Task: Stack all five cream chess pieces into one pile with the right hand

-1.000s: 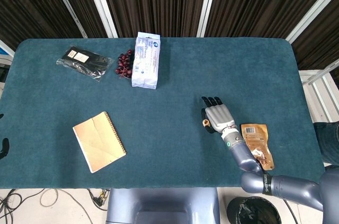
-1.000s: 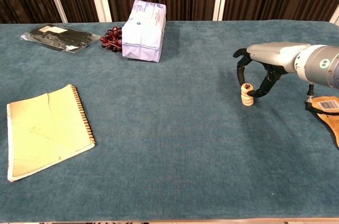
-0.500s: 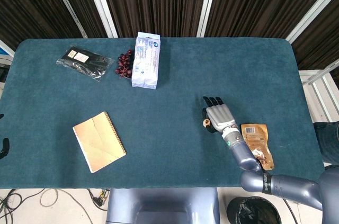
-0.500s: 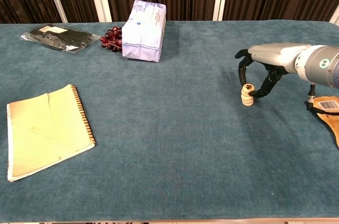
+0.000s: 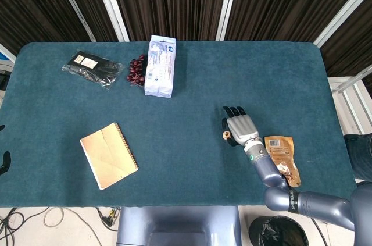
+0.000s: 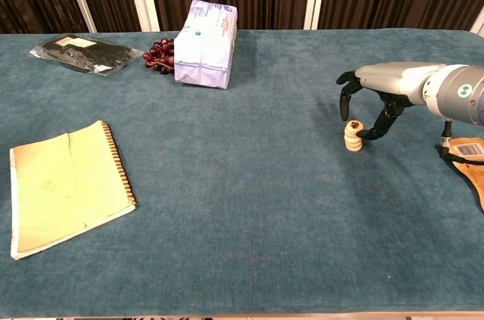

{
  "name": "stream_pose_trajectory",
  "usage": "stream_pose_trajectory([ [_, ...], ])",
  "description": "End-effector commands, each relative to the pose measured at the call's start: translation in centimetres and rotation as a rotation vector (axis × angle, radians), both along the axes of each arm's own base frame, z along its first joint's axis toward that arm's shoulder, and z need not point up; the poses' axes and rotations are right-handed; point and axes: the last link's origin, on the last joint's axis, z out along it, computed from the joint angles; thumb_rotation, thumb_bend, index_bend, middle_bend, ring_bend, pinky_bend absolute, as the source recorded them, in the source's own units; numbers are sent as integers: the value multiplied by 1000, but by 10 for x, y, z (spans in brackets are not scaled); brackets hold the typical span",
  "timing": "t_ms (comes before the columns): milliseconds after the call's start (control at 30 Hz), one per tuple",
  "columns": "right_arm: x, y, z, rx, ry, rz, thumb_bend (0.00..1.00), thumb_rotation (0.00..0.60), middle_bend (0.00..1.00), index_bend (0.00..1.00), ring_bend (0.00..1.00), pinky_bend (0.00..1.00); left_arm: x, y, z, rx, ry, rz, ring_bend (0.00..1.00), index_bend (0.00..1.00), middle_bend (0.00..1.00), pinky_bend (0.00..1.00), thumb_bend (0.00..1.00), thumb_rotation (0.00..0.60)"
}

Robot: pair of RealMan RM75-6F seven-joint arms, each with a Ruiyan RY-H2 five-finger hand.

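While the pile of cream chess pieces (image 6: 352,136) stands on the bench (image 6: 242,206), the right hand (image 6: 372,108) arches over it, released; a brushing fingertip could topple it.

Inventory by count. One pile of cream chess pieces (image 6: 353,136) stands on the table (image 6: 249,206); its separate discs cannot be counted reliably at this size, though it appears to be several high. One spiral notebook (image 6: 64,185). One white packet (image 6: 206,45). One bunch of dark red grapes (image 6: 158,54), single berries too small to tally. One black flat pouch (image 6: 85,54). One brown sachet (image 5: 283,159). Two robot hands in view, the left only partly. One waste bin (image 5: 278,232) below the table edge.
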Motion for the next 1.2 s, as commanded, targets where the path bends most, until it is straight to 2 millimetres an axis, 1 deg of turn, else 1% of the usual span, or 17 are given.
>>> stream_pose_trajectory([
  [33, 0, 0, 0, -1, 2, 1, 410, 600, 0, 413, 0, 0, 0, 0, 0, 1, 0, -1, 0, 172, 0, 0, 486, 600],
  [400, 3, -1, 3, -6, 1, 5, 411, 600, 0, 413, 0, 0, 0, 0, 0, 1, 0, 5, 0, 172, 0, 0, 486, 600],
  [500, 5, -1, 8, -14, -1, 10, 411, 600, 0, 413, 0, 0, 0, 0, 1, 3, 0, 6, 0, 172, 0, 0, 486, 600],
  [633, 8, 0, 23, -37, -13, 17, 410, 600, 0, 368, 0, 0, 0, 0, 1, 4, 0, 6, 0, 172, 0, 0, 486, 600],
  [767, 11, 8, 52, -96, -34, 36, 410, 600, 0, 331, 0, 0, 0, 0, 1, 4, -1, 5, 0, 172, 0, 0, 486, 600],
  [867, 7, 25, 82, -162, -86, 29, 410, 600, 0, 308, 0, 0, 0, 0, 1, 2, -2, 5, 0, 172, 0, 0, 486, 600],
  [933, 3, 37, 95, -182, -137, 13, 411, 600, 0, 296, 0, 0, 0, 0, 1, 3, -1, 2, 0, 172, 0, 0, 486, 600],
  [1000, -6, 56, 113, -214, -184, 0, 411, 600, 0, 292, 0, 0, 1, -1, 0, 3, 0, -1, 0, 172, 0, 0, 486, 600],
  [1100, -27, 89, 134, -292, -181, 28, 411, 600, 0, 291, 0, 0, 2, -1, 0, 5, 2, -4, 0, 172, 0, 0, 486, 600],
  [1200, -48, 122, 143, -360, -202, 41, 410, 600, 0, 270, 0, 0, 3, -1, 0, 7, 4, -7, 0, 172, 0, 0, 486, 600],
])
